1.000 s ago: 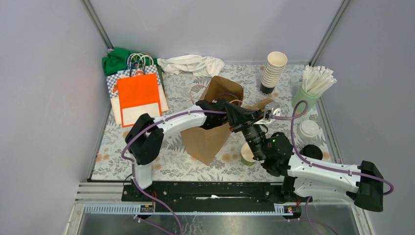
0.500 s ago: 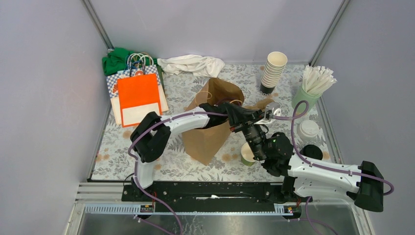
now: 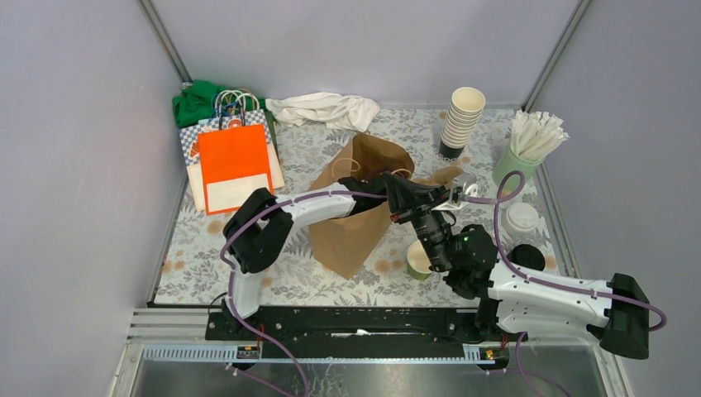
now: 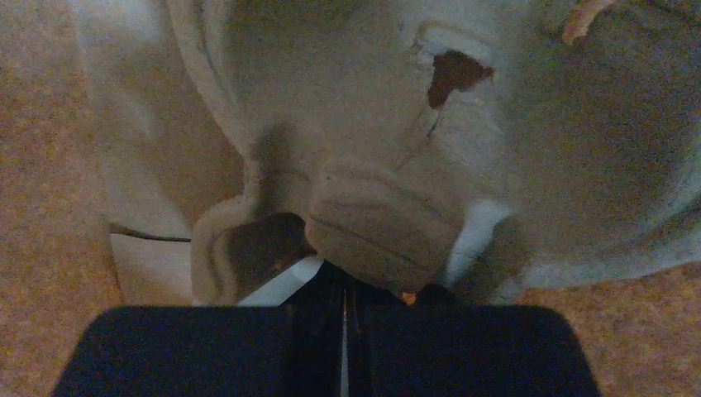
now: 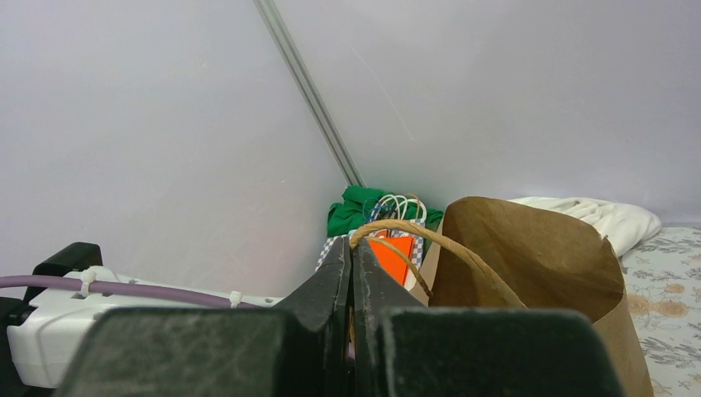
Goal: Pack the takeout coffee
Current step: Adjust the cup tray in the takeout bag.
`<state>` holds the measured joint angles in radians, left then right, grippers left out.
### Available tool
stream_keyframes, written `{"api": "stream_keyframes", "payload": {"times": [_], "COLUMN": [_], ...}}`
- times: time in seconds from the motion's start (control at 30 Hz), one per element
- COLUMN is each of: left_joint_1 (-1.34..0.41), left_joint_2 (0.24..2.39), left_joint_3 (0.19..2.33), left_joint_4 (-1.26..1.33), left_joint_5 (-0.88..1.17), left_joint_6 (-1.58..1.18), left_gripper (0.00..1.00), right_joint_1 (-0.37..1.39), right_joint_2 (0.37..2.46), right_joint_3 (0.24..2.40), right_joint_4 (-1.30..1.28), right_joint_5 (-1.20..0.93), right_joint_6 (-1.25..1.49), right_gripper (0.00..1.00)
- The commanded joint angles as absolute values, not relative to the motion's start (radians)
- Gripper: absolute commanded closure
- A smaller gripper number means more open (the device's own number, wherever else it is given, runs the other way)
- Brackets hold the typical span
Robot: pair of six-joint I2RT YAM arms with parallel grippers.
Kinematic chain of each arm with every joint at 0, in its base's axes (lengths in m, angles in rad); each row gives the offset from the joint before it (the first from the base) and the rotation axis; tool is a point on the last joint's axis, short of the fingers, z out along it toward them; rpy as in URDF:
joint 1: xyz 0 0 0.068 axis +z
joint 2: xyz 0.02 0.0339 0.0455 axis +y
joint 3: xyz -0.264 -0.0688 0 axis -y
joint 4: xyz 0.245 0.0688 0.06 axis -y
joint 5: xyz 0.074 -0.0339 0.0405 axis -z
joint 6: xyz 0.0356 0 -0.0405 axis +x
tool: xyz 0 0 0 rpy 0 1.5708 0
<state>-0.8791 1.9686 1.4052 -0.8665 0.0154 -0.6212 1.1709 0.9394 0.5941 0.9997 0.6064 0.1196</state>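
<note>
The takeout coffee cup [image 3: 419, 261], dark green and lidless, stands upright on the floral table cover [image 3: 281, 277]. It is outside the brown paper bag [image 3: 351, 236], just to the right of it, and partly hidden by the right arm's wrist. A round black lid [image 3: 527, 256] lies further right near the table edge; whether a cup sits under it cannot be told. A white-lidded cup [image 3: 521, 218] is just behind it. The right gripper [image 5: 353, 248] has its fingers pressed tight together on the bag's twine handle [image 5: 463, 252], which arcs away from its tips over the bag's open mouth. The left arm reaches across the bag, and in the wrist view the left gripper [image 4: 345, 291] is fully closed in dim brown surroundings, facing a pale moulded shape [image 4: 388, 223]. Whether it pinches anything cannot be told. At the back of the table stand a stack of cream cups [image 3: 461, 122] and a pale green cup of white sticks [image 3: 529, 149]. An orange bag [image 3: 235, 165] lies at the left, and a white cloth [image 3: 322, 107] lies behind the brown bag.
</note>
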Motion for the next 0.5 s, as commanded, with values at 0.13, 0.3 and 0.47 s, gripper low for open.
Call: {"api": "stream_keyframes", "payload": {"times": [0.13,0.3,0.47], "left_joint_1": [-0.879,-0.879,-0.88], "left_joint_2": [1.992,1.972,1.936], "left_joint_3": [1.418,1.546,1.706], "left_joint_4": [-0.87,-0.985,-1.103], "left_joint_5": [0.004,-0.044,-0.067], "left_joint_6": [-0.605,-0.588,-0.572], "left_gripper": [1.0,1.0,1.0], "right_joint_1": [1.178,1.178,1.179], "right_joint_2": [0.918,0.917,0.919], "right_joint_3": [0.592,0.594,0.593], "right_joint_4": [1.029,1.028,1.021], "right_joint_5": [0.644,0.642,0.643], "right_joint_6": [0.103,0.1,0.099], "right_gripper": [1.0,1.0,1.0]}}
